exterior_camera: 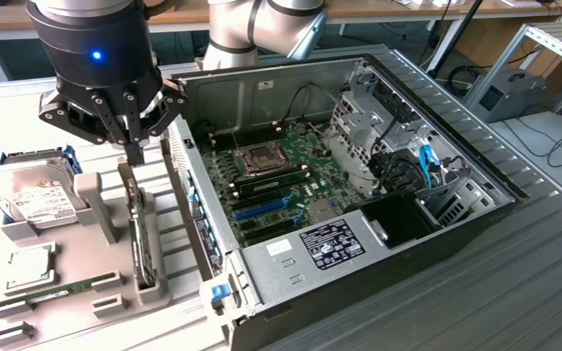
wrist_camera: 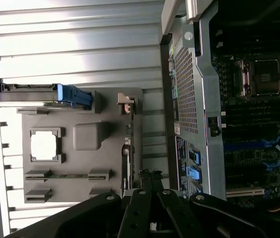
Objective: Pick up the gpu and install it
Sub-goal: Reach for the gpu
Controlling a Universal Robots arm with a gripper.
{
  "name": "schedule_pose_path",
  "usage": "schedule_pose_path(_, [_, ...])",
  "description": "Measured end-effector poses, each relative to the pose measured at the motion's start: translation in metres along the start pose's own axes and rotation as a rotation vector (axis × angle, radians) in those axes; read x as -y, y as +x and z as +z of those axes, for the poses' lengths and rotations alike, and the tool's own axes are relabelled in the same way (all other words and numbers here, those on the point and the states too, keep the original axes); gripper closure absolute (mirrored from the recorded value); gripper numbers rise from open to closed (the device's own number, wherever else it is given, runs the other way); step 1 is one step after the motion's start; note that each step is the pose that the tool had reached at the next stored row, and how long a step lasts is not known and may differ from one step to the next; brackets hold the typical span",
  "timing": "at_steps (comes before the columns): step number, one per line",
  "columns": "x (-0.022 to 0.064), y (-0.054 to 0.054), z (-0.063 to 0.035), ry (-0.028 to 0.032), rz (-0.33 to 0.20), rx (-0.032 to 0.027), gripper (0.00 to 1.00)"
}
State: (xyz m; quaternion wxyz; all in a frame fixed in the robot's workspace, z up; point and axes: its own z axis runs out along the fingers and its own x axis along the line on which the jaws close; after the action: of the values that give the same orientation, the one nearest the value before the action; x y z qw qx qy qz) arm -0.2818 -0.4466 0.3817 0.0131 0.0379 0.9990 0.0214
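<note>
Risk: gpu [exterior_camera: 141, 241] may jam in its slot or clip computer case [exterior_camera: 191, 219] wall if tilted | gripper [exterior_camera: 135, 155] jaws together over its top edge | gpu upright along holder [exterior_camera: 94, 201] case-side edge

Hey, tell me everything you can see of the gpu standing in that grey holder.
The gpu is a thin dark card standing on its long edge, seen nearly edge-on, so its faces barely show. It sits slotted in the grey holder beside the open computer case, not yet lifted out. The gripper hangs right over its far end with its fingers closed together; they do not pinch the card's top edge.
</note>
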Motion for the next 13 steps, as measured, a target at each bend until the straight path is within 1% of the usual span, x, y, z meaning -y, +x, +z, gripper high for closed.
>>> schedule_pose_path(13, [0.0042, -0.0003, -0.0001, -0.0001, 0.000, 0.0000, 0.89])
